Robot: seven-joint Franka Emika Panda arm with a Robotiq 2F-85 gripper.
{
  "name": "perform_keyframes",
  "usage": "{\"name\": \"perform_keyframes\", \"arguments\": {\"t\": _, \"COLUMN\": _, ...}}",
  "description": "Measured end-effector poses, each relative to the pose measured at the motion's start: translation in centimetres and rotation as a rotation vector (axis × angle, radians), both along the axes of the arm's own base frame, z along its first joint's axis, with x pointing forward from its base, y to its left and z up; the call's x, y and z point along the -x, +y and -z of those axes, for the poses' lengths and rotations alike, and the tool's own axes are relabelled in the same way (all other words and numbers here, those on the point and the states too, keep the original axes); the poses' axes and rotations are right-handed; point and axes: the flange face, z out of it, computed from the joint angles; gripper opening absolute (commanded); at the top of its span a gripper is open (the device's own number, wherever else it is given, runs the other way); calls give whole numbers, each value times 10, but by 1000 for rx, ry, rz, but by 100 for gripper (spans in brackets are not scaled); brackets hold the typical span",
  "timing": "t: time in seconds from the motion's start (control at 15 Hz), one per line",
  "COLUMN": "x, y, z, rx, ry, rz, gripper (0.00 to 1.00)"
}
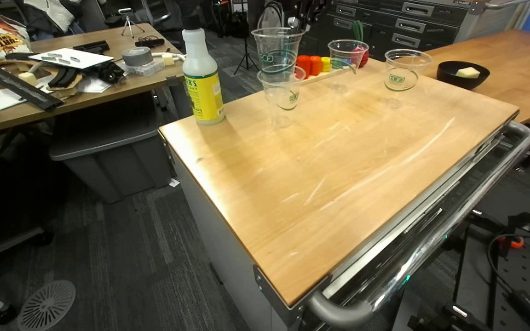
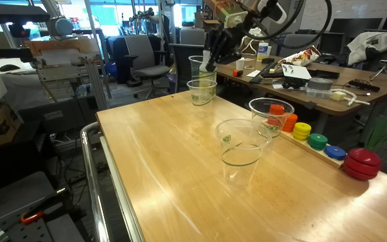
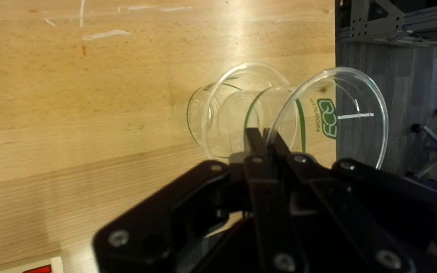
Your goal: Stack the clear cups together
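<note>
My gripper (image 3: 264, 132) is shut on the rim of a clear cup (image 3: 326, 117), as the wrist view shows. In an exterior view the gripper (image 2: 210, 65) is at the far end of the table beside the held cup (image 2: 195, 69). A standing clear cup (image 1: 283, 94) is right under the held cup (image 1: 269, 57). The held cup's base overlaps the standing cup's mouth; whether it is inside I cannot tell. The standing cup (image 3: 218, 110) also shows in the wrist view. Two other clear cups (image 1: 400, 76) (image 1: 341, 55) stand upright and apart.
A yellow-labelled spray bottle (image 1: 205, 92) stands beside the stacked-looking pair. A wooden board of coloured rings (image 2: 317, 141) and a red radish-like toy (image 2: 363, 164) are along an edge. A dark bowl (image 1: 463, 76) is past the corner. A metal rail (image 1: 430, 248) runs along the front.
</note>
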Motion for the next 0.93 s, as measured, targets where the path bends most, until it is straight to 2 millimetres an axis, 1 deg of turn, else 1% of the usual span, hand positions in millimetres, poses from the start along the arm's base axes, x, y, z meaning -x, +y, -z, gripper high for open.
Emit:
{"name": "perform_keyframes", "arguments": {"t": 0.13, "x": 2, "y": -3, "z": 4, "rx": -2, "ry": 8, "rz": 5, "gripper": 1}}
{"name": "perform_keyframes", "arguments": {"t": 0.2, "x": 3, "y": -5, "z": 5, "rx": -2, "ry": 10, "rz": 6, "gripper": 31}}
{"name": "perform_keyframes", "arguments": {"t": 0.27, "x": 4, "y": -6, "z": 6, "rx": -1, "ry": 11, "rz": 6, "gripper": 32}}
{"name": "perform_keyframes", "arguments": {"t": 0.33, "x": 5, "y": -6, "z": 6, "rx": 0, "ry": 11, "rz": 4, "gripper": 37}}
{"name": "perform_keyframes", "arguments": {"t": 0.8, "x": 7, "y": -6, "z": 5, "rx": 3, "ry": 11, "rz": -2, "gripper": 92}}
{"name": "perform_keyframes", "arguments": {"t": 0.87, "x": 8, "y": -7, "z": 6, "rx": 6, "ry": 13, "rz": -3, "gripper": 98}}
{"name": "perform_keyframes", "arguments": {"t": 0.93, "x": 8, "y": -7, "z": 7, "rx": 9, "ry": 16, "rz": -4, "gripper": 100}}
